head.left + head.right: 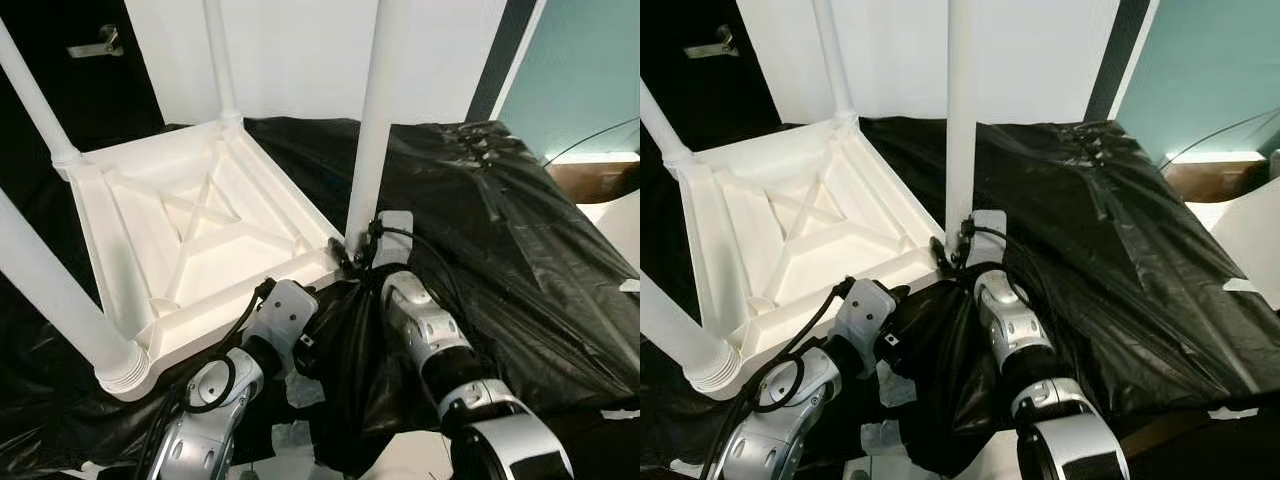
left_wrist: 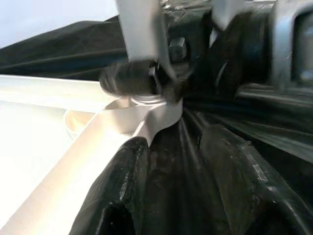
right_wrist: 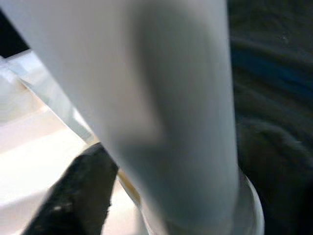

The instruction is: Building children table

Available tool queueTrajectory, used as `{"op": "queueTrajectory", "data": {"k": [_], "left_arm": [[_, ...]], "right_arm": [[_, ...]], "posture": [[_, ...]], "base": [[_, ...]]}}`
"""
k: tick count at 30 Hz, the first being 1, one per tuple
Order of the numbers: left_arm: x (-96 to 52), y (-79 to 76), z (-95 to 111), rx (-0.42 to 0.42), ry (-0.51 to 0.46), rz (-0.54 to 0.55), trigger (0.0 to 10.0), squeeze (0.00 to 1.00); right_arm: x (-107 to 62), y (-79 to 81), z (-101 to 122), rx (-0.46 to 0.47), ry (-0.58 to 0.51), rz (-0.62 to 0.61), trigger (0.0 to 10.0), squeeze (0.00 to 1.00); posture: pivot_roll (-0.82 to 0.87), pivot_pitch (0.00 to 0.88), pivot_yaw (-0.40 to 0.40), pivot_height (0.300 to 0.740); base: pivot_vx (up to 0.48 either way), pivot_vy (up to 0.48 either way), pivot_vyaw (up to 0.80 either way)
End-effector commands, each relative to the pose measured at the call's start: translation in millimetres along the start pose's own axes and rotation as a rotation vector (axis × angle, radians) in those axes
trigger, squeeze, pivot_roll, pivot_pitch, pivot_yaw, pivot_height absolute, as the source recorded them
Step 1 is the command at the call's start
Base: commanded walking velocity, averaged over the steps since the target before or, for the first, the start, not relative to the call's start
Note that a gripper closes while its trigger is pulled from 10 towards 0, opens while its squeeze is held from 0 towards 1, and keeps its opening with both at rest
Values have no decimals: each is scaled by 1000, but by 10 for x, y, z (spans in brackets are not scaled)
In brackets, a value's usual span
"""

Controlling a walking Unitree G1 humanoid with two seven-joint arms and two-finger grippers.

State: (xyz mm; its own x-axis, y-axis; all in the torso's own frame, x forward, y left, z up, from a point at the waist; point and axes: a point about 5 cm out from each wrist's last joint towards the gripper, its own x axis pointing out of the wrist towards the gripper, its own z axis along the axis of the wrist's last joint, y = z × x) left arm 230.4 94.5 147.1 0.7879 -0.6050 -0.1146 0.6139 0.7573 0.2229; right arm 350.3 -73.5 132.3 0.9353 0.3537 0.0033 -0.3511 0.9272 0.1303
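A white children's table (image 1: pixel 200 230) lies upside down on black plastic sheeting (image 1: pixel 500 230), its ribbed underside facing up. Its legs point upward. My right gripper (image 1: pixel 357 256) sits at the base of the near right leg (image 1: pixel 375 120), shut around it. In the right wrist view that leg (image 3: pixel 161 98) passes just beside one black finger (image 3: pixel 73 196); the other finger shows dark and blurred on the leg's other side. My left gripper (image 2: pixel 181 196) stands open low beside the same corner. One of its fingers (image 2: pixel 122 191) lies against the table's near rim (image 2: pixel 73 166), with only sheeting between the two.
A dark door with a metal handle (image 1: pixel 95 45) stands at the back left beside a white wall. A teal panel (image 1: pixel 580 70) and a brown surface (image 1: pixel 600 180) are at the right. The near left leg (image 1: pixel 60 300) leans away from my left arm.
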Motion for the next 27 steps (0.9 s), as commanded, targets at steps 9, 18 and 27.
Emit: {"op": "queueTrajectory", "data": {"k": [9, 18, 27], "left_arm": [[-28, 44, 8, -1, 2, 70, 10000, 0], [-96, 219, 97, 14, -42, 179, 10000, 0], [-163, 496, 242, -3, -120, 367, 10000, 0]], "right_arm": [[-237, -129, -29, -36, 15, 61, 10000, 0], [-611, -83, -127, -104, 128, 301, 10000, 0], [-691, 114, -101, -114, 150, 529, 10000, 0]], "posture": [[135, 33, -62, 740], [133, 42, -64, 740], [139, 43, -69, 740]], "base": [[0, 0, 0], [0, 0, 0], [0, 0, 0]]}}
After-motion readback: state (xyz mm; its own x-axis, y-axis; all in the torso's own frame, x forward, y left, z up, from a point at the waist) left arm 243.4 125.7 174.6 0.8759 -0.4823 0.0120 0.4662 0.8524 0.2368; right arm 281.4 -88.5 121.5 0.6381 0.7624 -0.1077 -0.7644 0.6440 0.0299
